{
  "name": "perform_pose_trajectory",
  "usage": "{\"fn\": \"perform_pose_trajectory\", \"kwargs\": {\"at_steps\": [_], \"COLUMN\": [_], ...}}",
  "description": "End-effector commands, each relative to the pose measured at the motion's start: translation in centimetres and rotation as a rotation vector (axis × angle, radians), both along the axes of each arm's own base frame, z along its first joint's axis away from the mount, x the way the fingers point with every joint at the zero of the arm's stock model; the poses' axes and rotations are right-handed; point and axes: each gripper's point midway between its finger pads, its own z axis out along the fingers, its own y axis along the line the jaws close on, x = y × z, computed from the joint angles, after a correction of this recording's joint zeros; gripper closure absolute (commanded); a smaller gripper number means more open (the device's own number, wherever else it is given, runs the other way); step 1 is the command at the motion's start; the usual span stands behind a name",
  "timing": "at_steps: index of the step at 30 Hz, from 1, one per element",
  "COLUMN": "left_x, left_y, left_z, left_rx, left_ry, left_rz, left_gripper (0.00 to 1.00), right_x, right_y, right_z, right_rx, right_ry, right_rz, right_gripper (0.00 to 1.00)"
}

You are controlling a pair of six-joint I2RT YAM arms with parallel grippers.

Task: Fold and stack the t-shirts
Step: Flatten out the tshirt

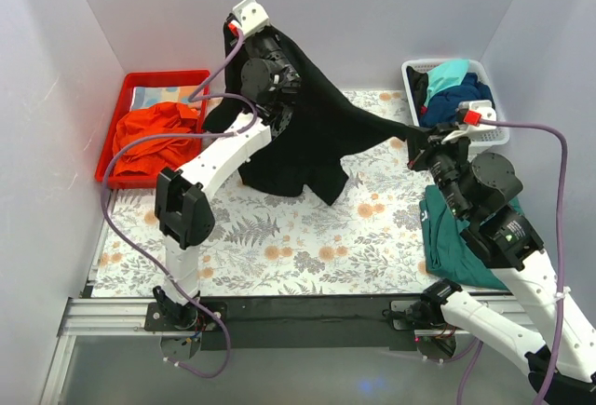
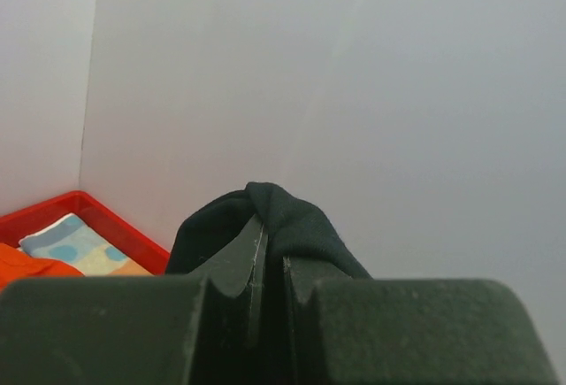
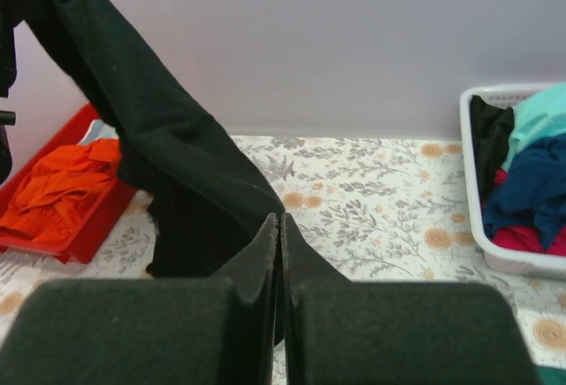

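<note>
A black t-shirt (image 1: 312, 140) hangs in the air above the flowered table, stretched between both grippers. My left gripper (image 1: 279, 44) is raised high at the back and is shut on one bunched edge of it (image 2: 292, 221). My right gripper (image 1: 416, 137) is lower at the right, shut on another edge of the black t-shirt (image 3: 177, 150). The cloth's lower part drapes down to the table. A folded teal t-shirt (image 1: 452, 242) lies at the right under the right arm. Turquoise and navy t-shirts (image 1: 456, 88) sit in the white basket.
A red tray (image 1: 116, 135) at the left back holds crumpled orange cloth (image 1: 154, 137). A white basket (image 1: 416, 68) stands at the right back, also in the right wrist view (image 3: 473, 226). White walls close in the back and sides.
</note>
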Motion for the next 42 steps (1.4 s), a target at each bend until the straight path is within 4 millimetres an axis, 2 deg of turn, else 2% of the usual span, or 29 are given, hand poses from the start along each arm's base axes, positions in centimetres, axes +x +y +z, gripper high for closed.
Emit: {"fn": "perform_pose_trajectory", "kwargs": {"at_steps": [1,2,3,4,5,7,8,11,12,15,17,20,21,22,23,24,25,27,28,29,30,31,32,34,35,38,39,41,42], "left_x": [-6.8,-7.2,-8.0,-8.7,-10.8,-12.2,-14.1,-16.4,-18.2,-20.3,-20.6,-19.0,-18.0,-15.4,-14.6,-13.3,-10.1,-7.4,-5.3,-2.4,-0.6,1.0,3.7,6.3,8.4,10.7,11.6,12.0,12.3], "left_y": [4.8,5.1,5.6,6.1,7.6,8.5,9.9,11.5,12.7,13.7,13.3,11.6,10.8,8.8,8.1,7.1,4.7,2.5,0.8,-1.4,-2.8,-4.1,-6.6,-9.3,-11.3,-14.7,-15.9,-17.9,-18.9], "left_z": [9.0,8.7,9.2,9.6,11.3,11.9,13.2,14.1,14.9,16.8,18.3,19.8,19.7,18.4,18.8,18.2,16.0,14.4,12.3,9.4,7.4,5.1,0.9,-3.5,-8.4,-15.2,-19.3,-22.9,-25.9], "left_rx": [-0.104,-0.107,-0.110,-0.113,-0.146,-0.145,-0.167,-0.176,-0.196,-0.206,-0.182,-0.163,-0.154,-0.124,-0.123,-0.115,-0.093,-0.089,-0.067,-0.079,-0.073,-0.062,-0.065,-0.053,-0.035,-0.048,-0.056,-0.047,-0.035], "left_ry": [-0.182,-0.181,-0.196,-0.204,-0.249,-0.263,-0.300,-0.334,-0.368,-0.433,-0.452,-0.451,-0.438,-0.390,-0.394,-0.373,-0.319,-0.291,-0.228,-0.189,-0.156,-0.105,-0.047,0.030,0.107,0.215,0.275,0.334,0.377], "left_rz": [-0.031,-0.041,-0.048,-0.053,-0.060,-0.068,-0.074,-0.079,-0.084,-0.130,-0.168,-0.207,-0.207,-0.208,-0.217,-0.225,-0.242,-0.281,-0.304,-0.337,-0.356,-0.374,-0.413,-0.470,-0.495,-0.587,-0.604,-0.682,-0.707], "left_gripper": [1.00,1.00,1.00,1.00,1.00,1.00,1.00,1.00,1.00,1.00,1.00,1.00,1.00,1.00,1.00,1.00,1.00,1.00,1.00,1.00,1.00,1.00,1.00,1.00,1.00,1.00,1.00,1.00,1.00], "right_x": [-1.2,-1.5,-1.7,-2.4,-2.7,-3.3,-3.8,-5.1,-5.4,-6.5,-6.8,-6.3,-5.9,-5.6,-5.6,-4.8,-4.6,-4.0,-3.1,-3.0,-2.6,-1.7,-1.8,-1.2,-1.1,-0.8,-0.9,-1.1,-1.2], "right_y": [1.4,1.8,2.1,2.5,2.6,3.1,3.0,3.5,3.6,4.5,4.9,5.0,5.1,5.0,4.8,5.1,5.1,4.6,4.8,4.5,4.3,4.1,3.6,2.4,2.0,-0.5,-1.1,-2.8,-3.2], "right_z": [5.7,6.3,6.9,8.3,8.8,9.8,10.8,12.3,12.6,13.3,13.4,12.6,11.8,11.2,10.8,8.9,7.9,5.9,3.2,1.8,0.3,-3.2,-4.4,-7.7,-10.0,-14.5,-15.3,-17.1,-17.5], "right_rx": [0.013,0.006,0.002,-0.006,-0.008,-0.013,-0.006,0.001,0.005,0.011,0.011,0.011,0.014,0.018,0.024,0.020,0.032,0.054,0.058,0.070,0.072,0.052,0.070,0.060,0.061,0.052,0.056,0.059,0.087], "right_ry": [-0.133,-0.149,-0.160,-0.197,-0.210,-0.232,-0.256,-0.298,-0.308,-0.342,-0.359,-0.342,-0.326,-0.316,-0.312,-0.273,-0.249,-0.203,-0.142,-0.115,-0.084,-0.013,0.011,0.078,0.121,0.223,0.243,0.279,0.293], "right_rz": [0.114,0.140,0.162,0.204,0.221,0.261,0.273,0.335,0.348,0.424,0.446,0.438,0.432,0.418,0.407,0.395,0.389,0.349,0.326,0.307,0.286,0.242,0.219,0.136,0.104,-0.043,-0.076,-0.166,-0.197], "right_gripper": [0.99,0.99,0.99,0.99,0.99,0.99,0.99,0.99,0.99,0.99,0.99,0.99,0.99,0.99,0.99,0.99,0.99,0.99,0.99,0.99,0.99,0.99,0.99,0.99,0.99,0.99,0.99,0.99,0.99]}}
